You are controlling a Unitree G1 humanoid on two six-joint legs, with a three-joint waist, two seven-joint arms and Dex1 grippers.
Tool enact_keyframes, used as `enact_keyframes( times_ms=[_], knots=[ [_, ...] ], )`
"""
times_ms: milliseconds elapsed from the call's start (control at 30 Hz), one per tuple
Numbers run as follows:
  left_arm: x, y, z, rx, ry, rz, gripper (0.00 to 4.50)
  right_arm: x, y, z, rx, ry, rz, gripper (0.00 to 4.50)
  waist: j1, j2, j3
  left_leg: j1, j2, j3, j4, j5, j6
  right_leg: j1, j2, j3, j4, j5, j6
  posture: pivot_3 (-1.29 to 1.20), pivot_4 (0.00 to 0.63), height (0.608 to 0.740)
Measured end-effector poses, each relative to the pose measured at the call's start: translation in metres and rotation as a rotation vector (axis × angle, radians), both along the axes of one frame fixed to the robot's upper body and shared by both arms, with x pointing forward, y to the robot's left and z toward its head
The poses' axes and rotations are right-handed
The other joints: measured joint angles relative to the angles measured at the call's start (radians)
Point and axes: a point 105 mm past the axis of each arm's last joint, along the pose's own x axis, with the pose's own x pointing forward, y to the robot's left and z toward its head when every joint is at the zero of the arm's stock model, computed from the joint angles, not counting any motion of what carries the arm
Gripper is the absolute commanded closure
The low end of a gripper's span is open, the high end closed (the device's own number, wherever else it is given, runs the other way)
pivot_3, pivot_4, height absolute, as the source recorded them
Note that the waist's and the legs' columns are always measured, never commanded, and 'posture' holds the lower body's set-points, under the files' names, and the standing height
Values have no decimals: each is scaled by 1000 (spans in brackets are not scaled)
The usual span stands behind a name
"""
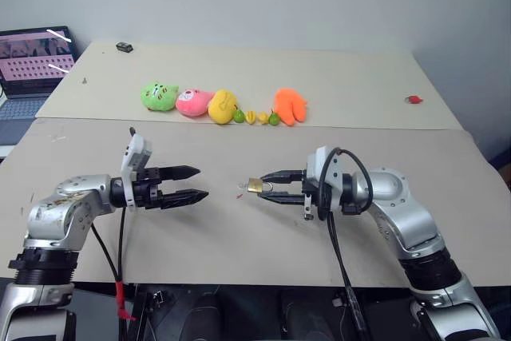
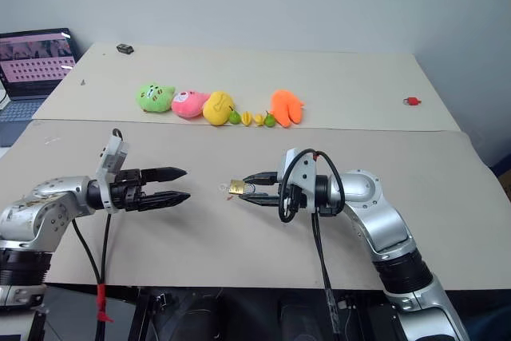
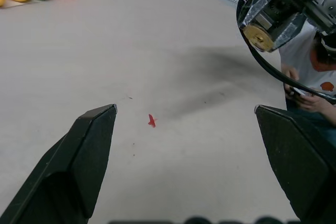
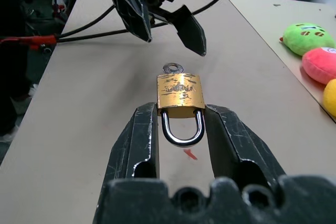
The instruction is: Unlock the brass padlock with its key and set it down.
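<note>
Beige counter (image 1: 239, 237) spreads under both my arms, with a row of plush toys (image 1: 223, 105) at twelve o'clock on the far counter and a laptop (image 1: 32, 61) at ten o'clock. My right gripper (image 1: 267, 185) reaches in from three o'clock, fingers clamped on the brass padlock (image 1: 256, 185), held above the counter at its centre. From the right wrist, the shackle sits between my fingers, the brass body juts past their tips, and the key (image 4: 172, 68) projects from the far end toward my other arm. My left gripper (image 1: 192, 184) points in from nine o'clock, fingers spread wide and holding nothing, near the key but apart from it. To do this well, I judge I should keep the right grip firm and level, line my left fingers squarely over the key's bow, then pinch and twist.
</note>
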Motion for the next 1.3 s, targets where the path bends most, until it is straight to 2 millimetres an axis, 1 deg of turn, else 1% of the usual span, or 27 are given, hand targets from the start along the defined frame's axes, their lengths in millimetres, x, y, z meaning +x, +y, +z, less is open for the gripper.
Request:
enact_keyframes(
  times_ms=[100,267,400,600,700,867,1000,1200,1300],
  knots=[
    [1,-9,3,-56,59,-5,0,-2,0,-2,-15,4,16,3601,0,0,0,0,0,0,0,0,0,0,0,0,0,0,0,0,150,722],
    [-10,-23,8,-146,223,-37,0,0,0,-6,-37,-7,15,3601,-4,0,0,0,0,-1,0,0,0,0,0,0,1,0,0,0,150,722],
    [-19,-28,14,-221,331,-49,0,0,0,-10,-54,-3,22,3601,-5,0,0,0,0,-1,0,0,0,0,0,0,1,0,0,0,150,722],
    [-32,-34,11,-305,522,-77,0,-2,4,-15,-77,-11,45,3601,-3,0,0,1,0,-1,0,0,0,0,0,0,1,0,0,0,150,722],
    [-33,-35,10,-327,560,-73,0,-3,4,-16,-82,-10,52,3601,-3,0,0,1,0,-1,0,0,0,0,0,0,1,0,0,0,150,722],
    [-28,-42,7,-405,651,-62,0,-3,5,-14,-91,-21,63,3601,-3,-1,0,1,0,-1,0,0,0,1,0,0,0,1,-1,0,150,722],
    [-26,-46,5,-428,684,-48,1023,-3,4,-14,-103,-25,64,3601,-3,0,0,1,-1,-1,0,0,0,1,0,0,1,3,-5,0,150,722],
    [-26,-56,1,-434,709,-45,1023,-2,2,-12,-112,-36,61,3601,-3,-1,0,1,-1,-1,0,0,0,1,0,0,1,3,-5,0,150,722],
    [-31,-58,-1,-421,722,-60,1023,-2,2,-12,-113,-42,61,3601,-3,-1,0,1,-1,-1,0,0,0,1,0,0,0,4,-6,0,150,722]
  ],
)
